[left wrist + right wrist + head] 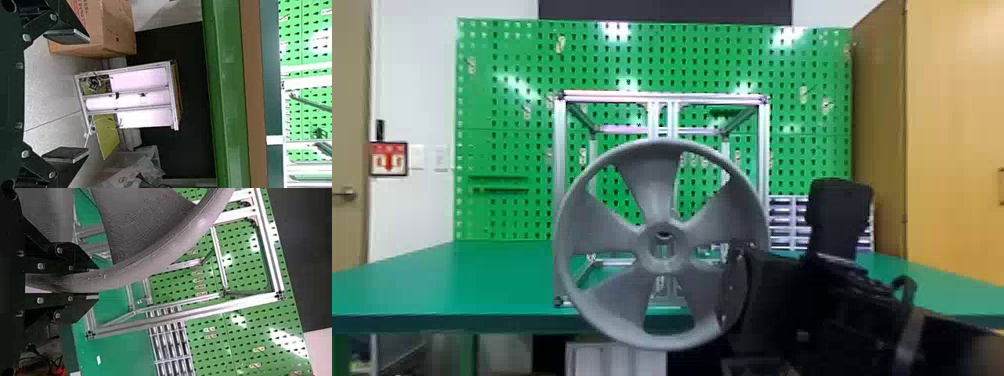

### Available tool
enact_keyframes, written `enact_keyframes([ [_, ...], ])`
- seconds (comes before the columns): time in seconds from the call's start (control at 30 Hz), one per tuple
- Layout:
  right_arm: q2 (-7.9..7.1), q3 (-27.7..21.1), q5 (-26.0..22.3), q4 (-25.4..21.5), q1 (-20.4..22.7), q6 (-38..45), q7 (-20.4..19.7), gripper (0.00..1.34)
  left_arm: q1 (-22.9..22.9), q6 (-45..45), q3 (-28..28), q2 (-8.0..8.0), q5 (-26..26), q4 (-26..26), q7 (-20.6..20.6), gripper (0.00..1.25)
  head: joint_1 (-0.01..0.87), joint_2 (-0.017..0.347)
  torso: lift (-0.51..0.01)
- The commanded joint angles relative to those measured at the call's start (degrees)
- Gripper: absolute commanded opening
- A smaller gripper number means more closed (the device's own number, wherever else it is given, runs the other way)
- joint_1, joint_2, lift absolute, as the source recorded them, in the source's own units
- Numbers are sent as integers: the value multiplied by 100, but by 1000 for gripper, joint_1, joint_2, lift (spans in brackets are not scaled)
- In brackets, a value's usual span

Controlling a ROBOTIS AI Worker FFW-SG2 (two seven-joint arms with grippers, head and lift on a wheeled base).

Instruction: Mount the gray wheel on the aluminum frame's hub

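Head view: R end effector [735, 290], clamped on gray wheel [647, 190], hides pt. of it.

Green pegboard [507, 120] behind green table [497, 280] — wooden cabinet [952, 125] far right.

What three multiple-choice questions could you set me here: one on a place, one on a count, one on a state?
1. Where is the gray wheel?
A) Flat on the table
B) Upright before the aluminum frame
C) Behind the frame

2. How many broad spokes has it?
A) Three
B) Eight
C) Five

3. How is the right gripper?
A) Closed on the wheel's rim
B) Open and empty
C) Closed on the frame

1 B: the wheel overlaps the frame in the head view.
2 C: five fan out from its center.
3 A: its fingers sandwich the rim.
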Motion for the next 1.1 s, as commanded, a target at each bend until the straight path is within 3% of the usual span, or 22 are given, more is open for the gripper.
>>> enact_keyframes([
  [0.0, -37, 65, -69, 139, -206, -39, -2, 112, 10, 34, -16, 23, -5, -10, 0, 979, -5, 6, -499],
  [0.33, -46, 92, -323, 394, -434, -92, -2, 112, -25, 87, -78, 75, -5, -10, 0, 976, -5, 6, -499],
  [1.07, -37, 241, -271, 508, -496, -162, -90, 114, -16, 114, -86, 137, -66, -71, 0, 976, -5, 6, -499],
])
